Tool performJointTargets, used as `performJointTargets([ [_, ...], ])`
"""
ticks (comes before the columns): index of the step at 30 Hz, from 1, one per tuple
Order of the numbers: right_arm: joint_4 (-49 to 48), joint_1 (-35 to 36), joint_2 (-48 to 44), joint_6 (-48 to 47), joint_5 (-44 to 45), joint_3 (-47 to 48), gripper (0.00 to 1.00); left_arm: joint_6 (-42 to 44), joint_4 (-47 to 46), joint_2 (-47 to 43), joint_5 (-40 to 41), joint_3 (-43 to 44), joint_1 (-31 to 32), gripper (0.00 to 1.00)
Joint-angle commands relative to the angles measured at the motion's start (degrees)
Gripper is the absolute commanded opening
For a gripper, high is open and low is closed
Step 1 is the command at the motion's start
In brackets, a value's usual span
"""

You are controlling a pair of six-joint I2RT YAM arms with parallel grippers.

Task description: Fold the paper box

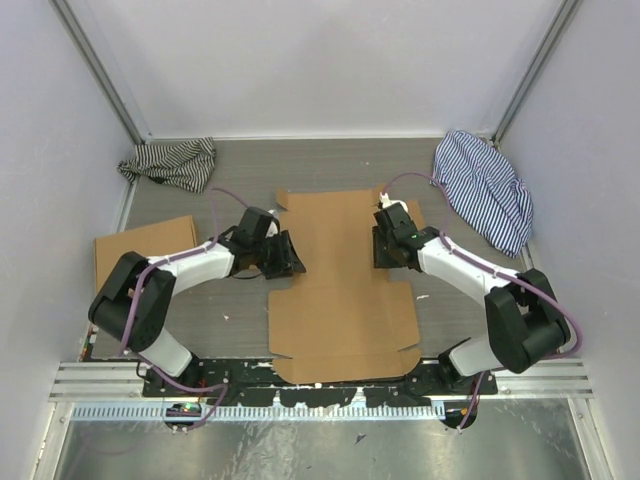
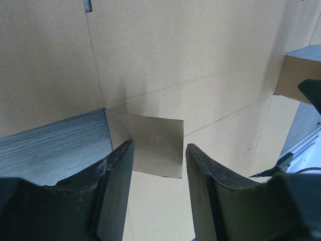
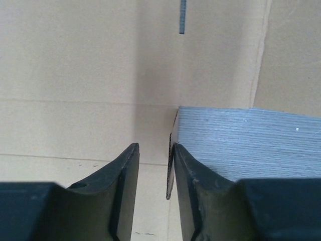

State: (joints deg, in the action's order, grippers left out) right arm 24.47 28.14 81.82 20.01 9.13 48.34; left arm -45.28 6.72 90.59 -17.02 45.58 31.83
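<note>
One grey wood-grain table point(image 1: 240, 160) fills the floor of the top view, and the paper box point(image 1: 340, 290) lies dead centre on it, a big brown die-cut sheet opened out flat, running from mid-frame down to the arms' bases at the bottom edge. In come the arms from both sides: the left arm point(image 1: 190, 262) reaches across to the sheet's left edge, and the right arm point(image 1: 460, 265) to its right edge, at about the same height in the frame. In the upper right sits a blue-and-white striped cloth point(image 1: 485, 190), bunched near the corner. At mid-left a folded brown cardboard point(image 1: 140, 250) box lies partly under the left arm, well apart from the sheet. In the upper left there's a smaller dark striped cloth point(image 1: 170, 160), crumpled.

Now the wrist views. The left jaws stand wide apart, with a small square flap point(image 2: 150, 145) of the sheet lying in the gap between them, not pinched. The right jaws are narrowly parted, and a raised cardboard edge point(image 3: 170, 165) rests against the right-hand finger, with clear daylight to the other one.
</note>
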Motion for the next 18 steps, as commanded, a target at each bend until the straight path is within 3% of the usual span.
performJointTargets([
  [1, -1.9, 0.9, 0.2, 0.6, -1.6, 3.2, 0.42, -0.4, -2.1, 1.9, 0.2, 3.3, 0.7, 0.53],
  [14, -5.6, 1.4, 11.1, 1.6, -5.3, 3.9, 0.45, -1.2, -2.0, 8.7, 0.5, 5.3, 1.5, 0.52],
  [18, -5.9, 1.9, 14.8, 2.4, -4.7, 4.1, 0.45, 0.0, 2.2, 11.5, 1.8, 7.6, 1.8, 0.50],
])
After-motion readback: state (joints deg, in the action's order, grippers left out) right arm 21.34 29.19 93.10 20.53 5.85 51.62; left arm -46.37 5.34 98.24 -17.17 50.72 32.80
